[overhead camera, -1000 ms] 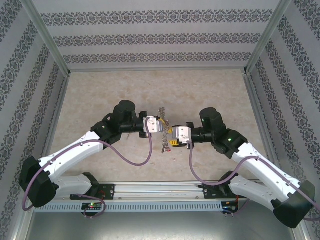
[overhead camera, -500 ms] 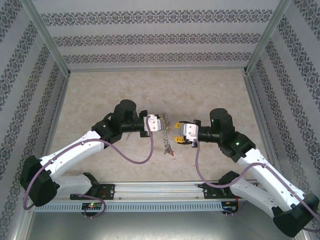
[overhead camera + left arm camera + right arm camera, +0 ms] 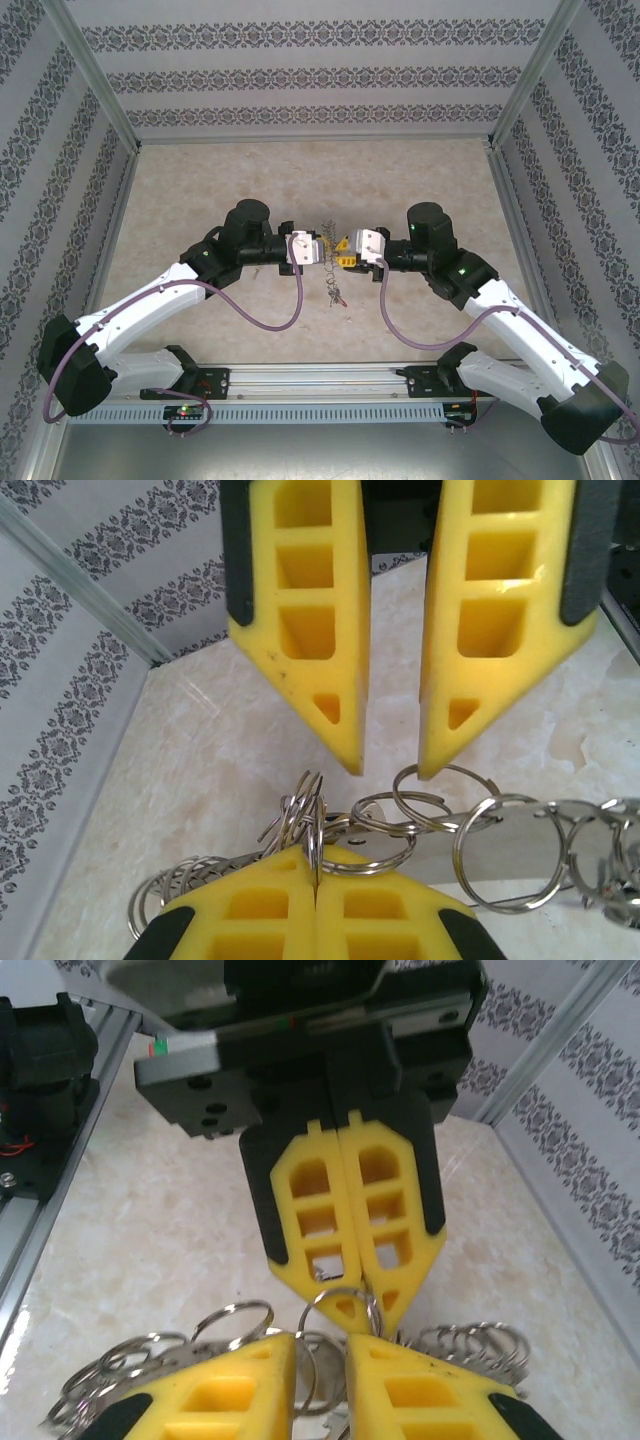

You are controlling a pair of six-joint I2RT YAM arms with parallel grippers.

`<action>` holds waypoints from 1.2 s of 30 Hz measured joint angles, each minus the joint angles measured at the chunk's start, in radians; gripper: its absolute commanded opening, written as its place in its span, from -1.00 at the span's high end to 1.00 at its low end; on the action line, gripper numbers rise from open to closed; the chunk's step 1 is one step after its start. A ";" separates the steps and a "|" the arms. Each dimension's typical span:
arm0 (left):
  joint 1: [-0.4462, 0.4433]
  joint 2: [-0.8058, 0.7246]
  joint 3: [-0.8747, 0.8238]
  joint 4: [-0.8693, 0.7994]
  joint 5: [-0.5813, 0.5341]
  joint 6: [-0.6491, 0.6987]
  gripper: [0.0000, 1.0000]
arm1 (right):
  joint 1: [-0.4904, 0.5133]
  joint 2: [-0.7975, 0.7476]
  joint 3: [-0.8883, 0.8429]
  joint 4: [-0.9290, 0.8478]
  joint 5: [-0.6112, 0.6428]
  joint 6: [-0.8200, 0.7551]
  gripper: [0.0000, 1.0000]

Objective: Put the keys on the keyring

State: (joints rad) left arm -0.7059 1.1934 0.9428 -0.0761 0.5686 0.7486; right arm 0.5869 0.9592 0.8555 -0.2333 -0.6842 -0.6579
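My left gripper [image 3: 318, 248] [image 3: 317, 865] is shut on a thin silver ring of the keyring [image 3: 317, 825], held edge-on between its yellow pads. Several linked split rings [image 3: 430, 805] fan out from it. My right gripper [image 3: 341, 252] [image 3: 320, 1338] faces it tip to tip. Its jaws stand a narrow gap apart, with one ring [image 3: 325, 1385] in the gap and not pinched. In the left wrist view the right gripper [image 3: 390, 768] touches a ring with one fingertip [image 3: 432, 765]. Keys [image 3: 333, 292] dangle below both grippers, over the table.
A beige marbled table [image 3: 200, 190] lies inside patterned walls with metal corner posts [image 3: 95, 85]. A rail [image 3: 320, 378] with the arm bases runs along the near edge. Purple cables [image 3: 280, 322] loop under both arms.
My right gripper drew back to the right, then came in again higher and closer to the left gripper's tips, its jaws narrower. The left arm kept still, its grip unchanged.
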 measured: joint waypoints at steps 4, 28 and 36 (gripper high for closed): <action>0.000 0.000 0.000 0.000 0.001 0.003 1.00 | 0.005 0.001 0.000 0.027 0.040 -0.002 0.54; 0.001 -0.003 -0.002 -0.040 0.007 0.002 1.00 | 0.086 0.043 0.000 0.028 0.180 -0.072 0.71; 0.001 -0.003 -0.012 -0.053 0.001 -0.014 1.00 | 0.118 0.066 0.015 -0.002 0.237 -0.106 0.75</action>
State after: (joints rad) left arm -0.7048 1.1900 0.9310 -0.1291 0.5697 0.7341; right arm 0.7052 1.0256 0.8707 -0.2356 -0.4477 -0.7639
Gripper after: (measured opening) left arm 0.043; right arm 0.123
